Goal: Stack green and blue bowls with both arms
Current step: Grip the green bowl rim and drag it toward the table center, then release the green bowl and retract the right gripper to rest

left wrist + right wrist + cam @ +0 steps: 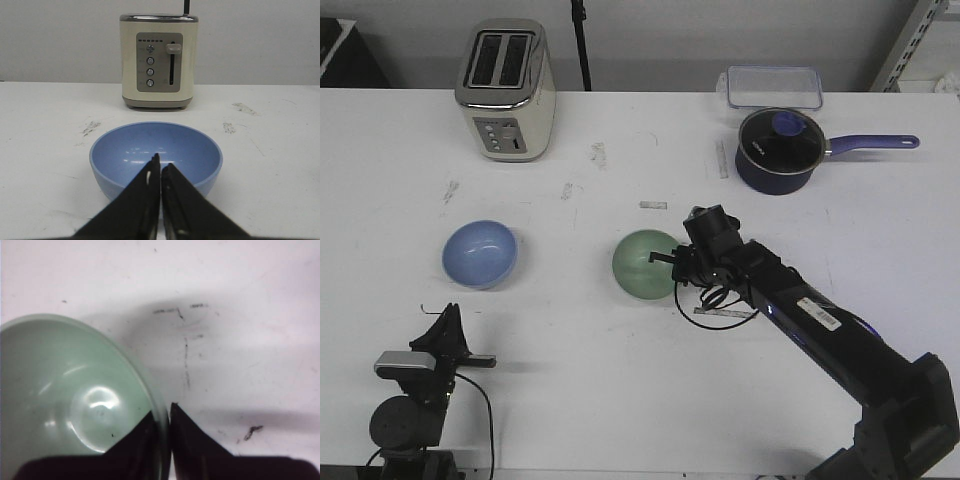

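Note:
The pale green bowl point(643, 264) sits mid-table. My right gripper point(677, 268) is shut on its right rim, one finger inside and one outside, as the right wrist view shows point(162, 415) over the green bowl point(65, 400). The light blue bowl point(480, 253) sits on the table to the left. My left gripper point(448, 318) is shut and empty, low near the front edge, a short way in front of the blue bowl point(156, 150); its tips point(161, 162) point at the bowl without touching it.
A cream toaster point(507, 88) stands at the back left, also in the left wrist view point(158, 60). A navy saucepan with a purple handle point(778, 148) and a clear container point(773, 87) are at the back right. Tape strips point(725, 313) lie on the table.

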Action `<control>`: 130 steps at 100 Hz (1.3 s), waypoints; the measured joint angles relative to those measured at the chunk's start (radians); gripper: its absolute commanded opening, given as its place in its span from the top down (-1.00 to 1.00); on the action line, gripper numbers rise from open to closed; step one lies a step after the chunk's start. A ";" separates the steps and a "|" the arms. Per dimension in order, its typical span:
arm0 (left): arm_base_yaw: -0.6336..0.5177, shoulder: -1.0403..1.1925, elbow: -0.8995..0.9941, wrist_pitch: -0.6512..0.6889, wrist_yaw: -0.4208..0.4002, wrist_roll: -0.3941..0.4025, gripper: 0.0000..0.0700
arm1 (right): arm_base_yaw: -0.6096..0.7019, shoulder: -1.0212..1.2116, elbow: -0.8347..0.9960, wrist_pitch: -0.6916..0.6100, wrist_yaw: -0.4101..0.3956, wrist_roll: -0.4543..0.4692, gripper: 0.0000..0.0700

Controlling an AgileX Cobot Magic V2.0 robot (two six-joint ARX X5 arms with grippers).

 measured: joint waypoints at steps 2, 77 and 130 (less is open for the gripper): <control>0.000 0.000 0.000 0.000 0.000 0.000 1.00 | 0.001 0.000 0.000 0.000 0.000 0.000 0.97; 0.000 0.000 0.000 0.000 0.000 0.000 1.00 | 0.001 0.041 0.000 0.007 0.022 0.006 -0.33; 0.000 0.000 0.000 0.000 0.000 0.000 1.00 | -0.184 -0.363 -0.064 0.098 0.209 -0.337 -0.15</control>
